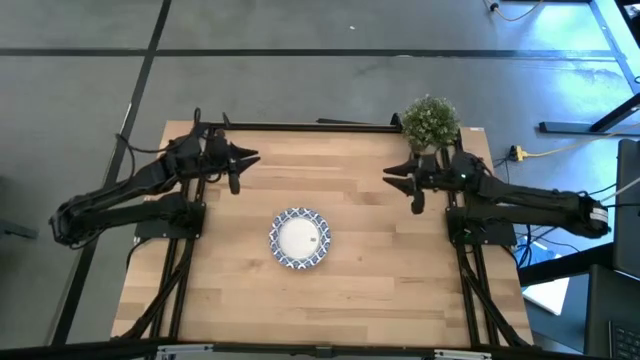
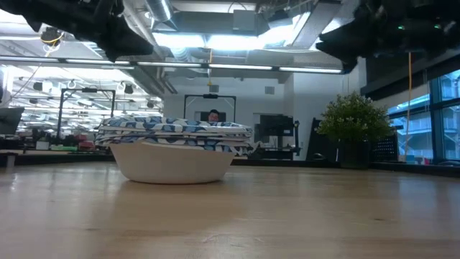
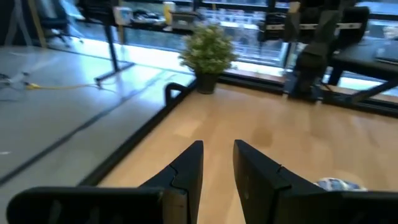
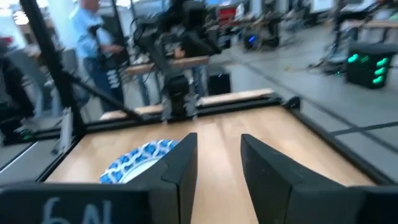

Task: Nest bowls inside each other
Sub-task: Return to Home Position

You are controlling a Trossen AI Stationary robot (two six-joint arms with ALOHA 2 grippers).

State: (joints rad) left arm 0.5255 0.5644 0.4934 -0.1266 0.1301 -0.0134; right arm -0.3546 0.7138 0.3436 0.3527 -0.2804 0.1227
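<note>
Faint pale handwritten marks, roughly "6A", on the dark body of the right tool, nothing else legible

Bowls nested one inside another in a single stack, standing on the desk about mid-desk, slightly left of centre, well apart from every edge. Potted plant at the rear right corner, behind and right of the stack. Left end effector above the rear left part of the desk, pointing toward the middle. Right end effector above the rear right part, just in front of the plant, facing the left one. Stack sits in front of both, between them.
</note>
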